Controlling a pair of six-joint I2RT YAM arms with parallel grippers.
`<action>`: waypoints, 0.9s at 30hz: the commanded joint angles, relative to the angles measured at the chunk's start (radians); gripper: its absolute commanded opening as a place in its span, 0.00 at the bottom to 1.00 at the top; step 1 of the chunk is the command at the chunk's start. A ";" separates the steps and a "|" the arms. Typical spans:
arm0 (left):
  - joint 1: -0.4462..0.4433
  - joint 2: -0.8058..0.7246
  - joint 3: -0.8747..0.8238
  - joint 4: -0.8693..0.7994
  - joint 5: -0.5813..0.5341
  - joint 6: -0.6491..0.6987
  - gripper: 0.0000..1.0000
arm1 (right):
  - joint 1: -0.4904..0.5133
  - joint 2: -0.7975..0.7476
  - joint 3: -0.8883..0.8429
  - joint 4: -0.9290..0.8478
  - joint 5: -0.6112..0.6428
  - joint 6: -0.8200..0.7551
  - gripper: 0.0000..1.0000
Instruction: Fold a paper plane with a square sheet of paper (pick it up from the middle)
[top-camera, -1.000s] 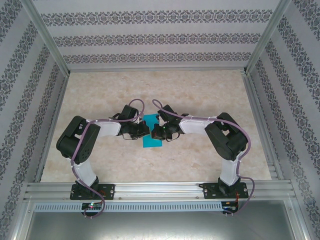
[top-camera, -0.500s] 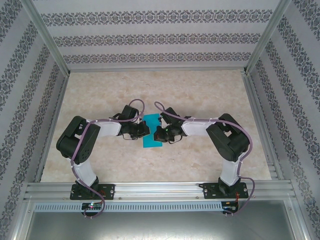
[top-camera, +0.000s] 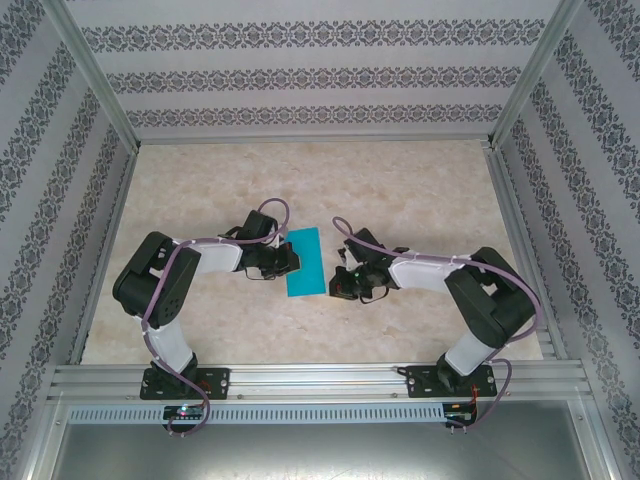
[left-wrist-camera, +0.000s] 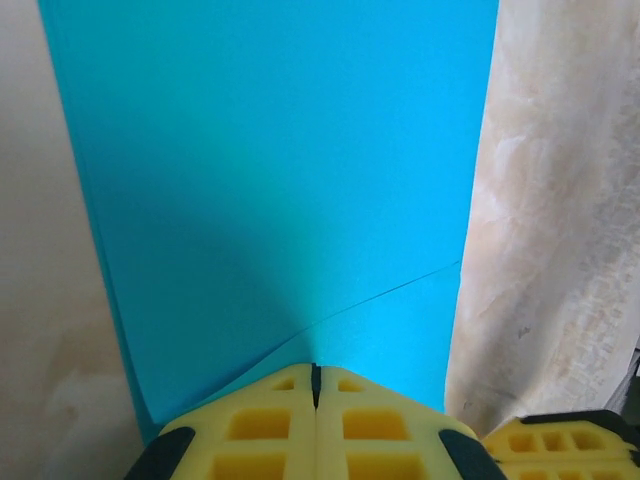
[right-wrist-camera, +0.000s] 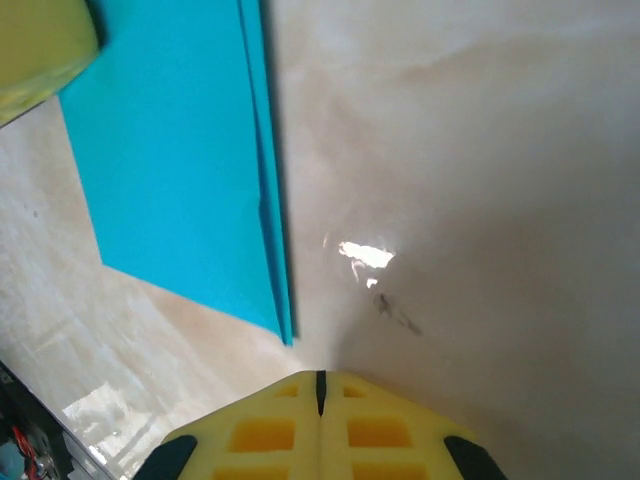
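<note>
Left gripper jaws closed at edge of folded teal sheet, maybe pinching it. Right gripper jaws closed, just beside sheet.

Bright, diffuse light; pictures sharp. A small glare spot marks the tabletop in the right wrist view; soft shadow dims the near end of the teal paper.

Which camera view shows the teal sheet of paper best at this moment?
Top external: the sheet of paper lies there whole, a narrow folded rectangle. Left wrist shows its surface close up but cropped, with a faint diagonal crease. Right wrist shows one corner and a layered long edge.
</note>
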 joint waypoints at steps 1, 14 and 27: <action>0.008 -0.042 0.044 -0.031 -0.027 -0.007 0.11 | -0.025 -0.056 0.036 -0.002 0.053 0.003 0.10; 0.081 -0.245 -0.031 -0.086 -0.188 -0.046 0.91 | -0.113 0.115 0.161 0.193 -0.010 -0.056 0.41; 0.096 -0.241 -0.051 -0.044 -0.044 -0.036 1.00 | -0.110 0.259 0.221 0.278 -0.205 -0.151 0.40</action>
